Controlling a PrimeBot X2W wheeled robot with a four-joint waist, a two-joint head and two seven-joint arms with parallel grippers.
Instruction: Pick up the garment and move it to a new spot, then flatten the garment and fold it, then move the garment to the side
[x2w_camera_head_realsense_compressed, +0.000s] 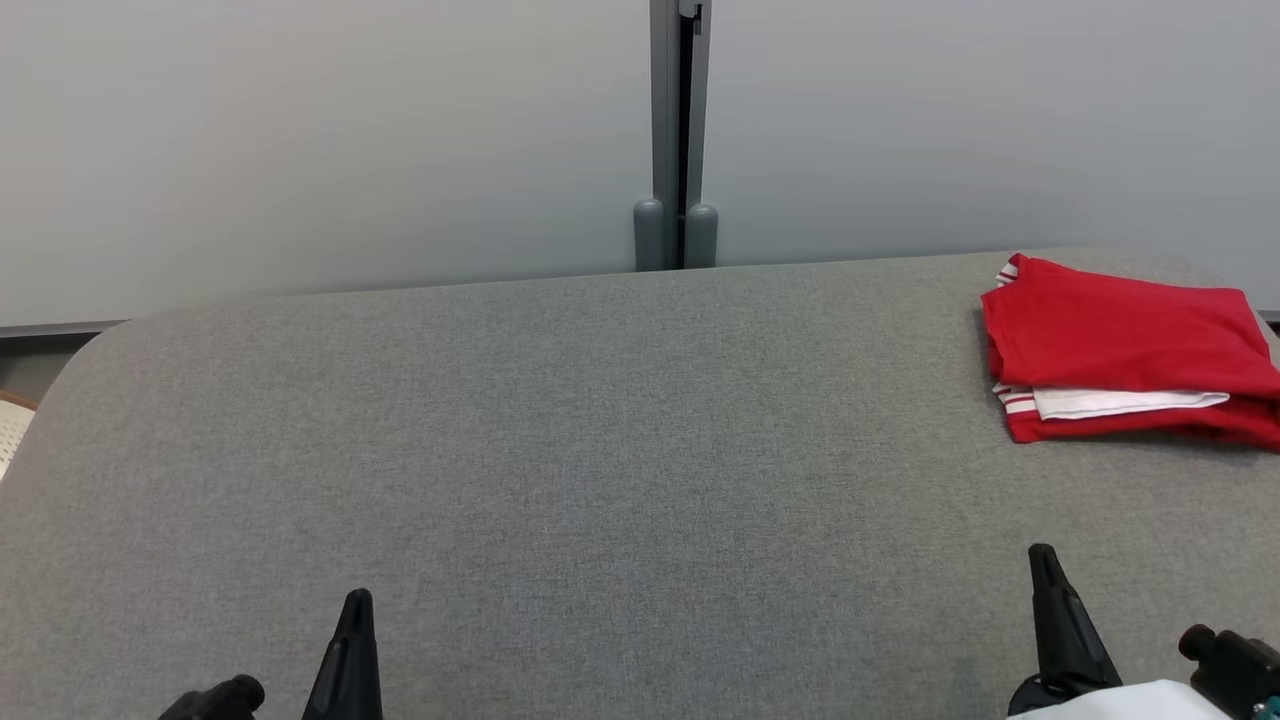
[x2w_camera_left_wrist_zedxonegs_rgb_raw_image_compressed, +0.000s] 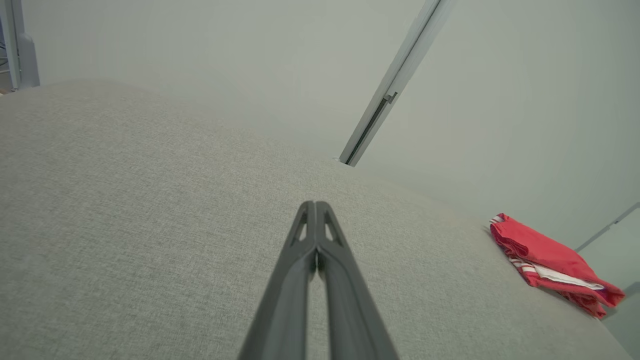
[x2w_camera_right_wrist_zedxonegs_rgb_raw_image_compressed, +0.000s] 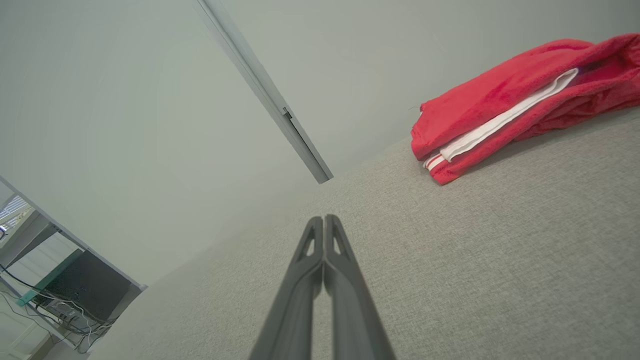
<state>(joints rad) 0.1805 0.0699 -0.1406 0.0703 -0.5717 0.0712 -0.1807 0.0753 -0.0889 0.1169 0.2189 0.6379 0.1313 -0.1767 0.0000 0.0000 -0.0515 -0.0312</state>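
Observation:
The garment (x2w_camera_head_realsense_compressed: 1120, 345) is red with white trim and lies folded at the far right of the grey padded table (x2w_camera_head_realsense_compressed: 600, 450). It also shows in the left wrist view as a red folded garment (x2w_camera_left_wrist_zedxonegs_rgb_raw_image_compressed: 547, 257) and up close in the right wrist view as the same garment (x2w_camera_right_wrist_zedxonegs_rgb_raw_image_compressed: 510, 107). My left gripper (x2w_camera_head_realsense_compressed: 356, 600) hovers above the table at the near left, shut and holding nothing. My right gripper (x2w_camera_head_realsense_compressed: 1042, 555) sits at the near right, below the garment and apart from it, shut and holding nothing. The tips of the left gripper (x2w_camera_left_wrist_zedxonegs_rgb_raw_image_compressed: 315, 205) and of the right gripper (x2w_camera_right_wrist_zedxonegs_rgb_raw_image_compressed: 324, 219) are pressed together.
A pale wall with a grey vertical post (x2w_camera_head_realsense_compressed: 678, 140) stands just behind the table's far edge. The table's rounded left corner (x2w_camera_head_realsense_compressed: 90, 350) drops off beside a pale chair edge (x2w_camera_head_realsense_compressed: 12, 430). A desk with cables (x2w_camera_right_wrist_zedxonegs_rgb_raw_image_compressed: 55, 295) stands off to one side.

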